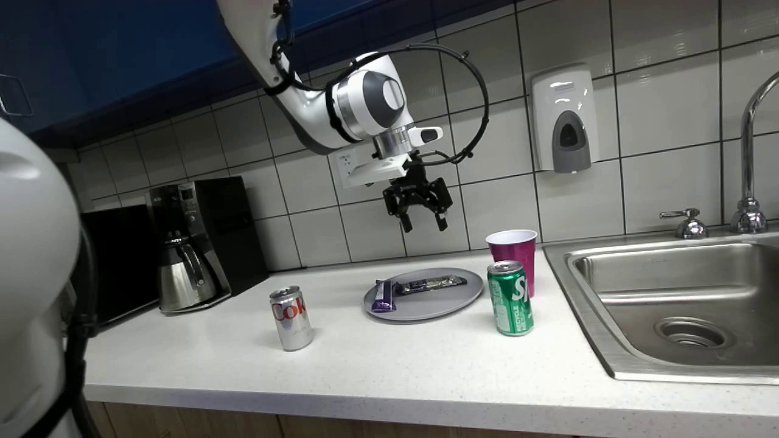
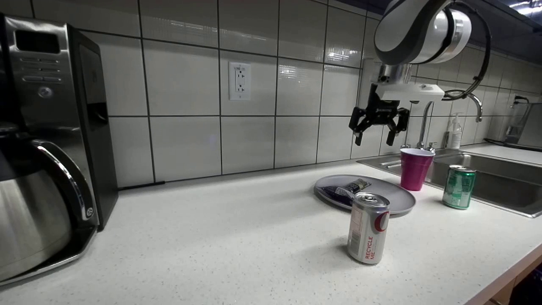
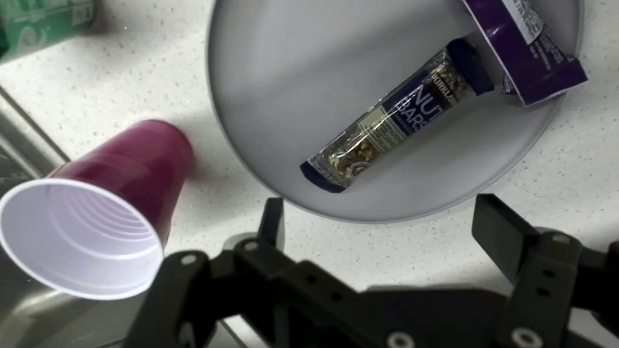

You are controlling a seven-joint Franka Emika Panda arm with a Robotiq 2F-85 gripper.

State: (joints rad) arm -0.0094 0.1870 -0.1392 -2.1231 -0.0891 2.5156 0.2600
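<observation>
At the left edge of an exterior view, nearest of all, stands a coffee maker point(image 2: 51, 101) with its steel pot point(image 2: 31, 220) in place. Next along the white desk point(image 2: 237, 254) comes a silver can point(image 2: 368, 233), upright. Behind the can, apart from it, lies a grey plate point(image 2: 394, 193) carrying a nut bar point(image 3: 394, 118) and a purple bar point(image 3: 530, 53). The nut bar lies flat, one dark end close to the purple bar; whether they touch, I cannot tell. In the wrist view an end of the purple bar reaches over the plate's rim. The gripper point(image 2: 374, 140) hangs at the end of the white arm point(image 2: 400, 38), in the air near the plate and well above the desk, fingers pointing down and spread wide, the plate's edge and some desk showing between them. A magenta cup point(image 2: 416, 171) stands beside the plate, mouth up, between it and the sink point(image 1: 587, 304). Near the cup is a green can point(image 2: 459, 187), upright as well. Beyond rise the tap point(image 1: 747, 164) and, farther along, a soap bottle point(image 2: 455, 135). The tiled wall point(image 2: 182, 76) carries an outlet point(image 2: 240, 80) and a dispenser point(image 1: 563, 109).
</observation>
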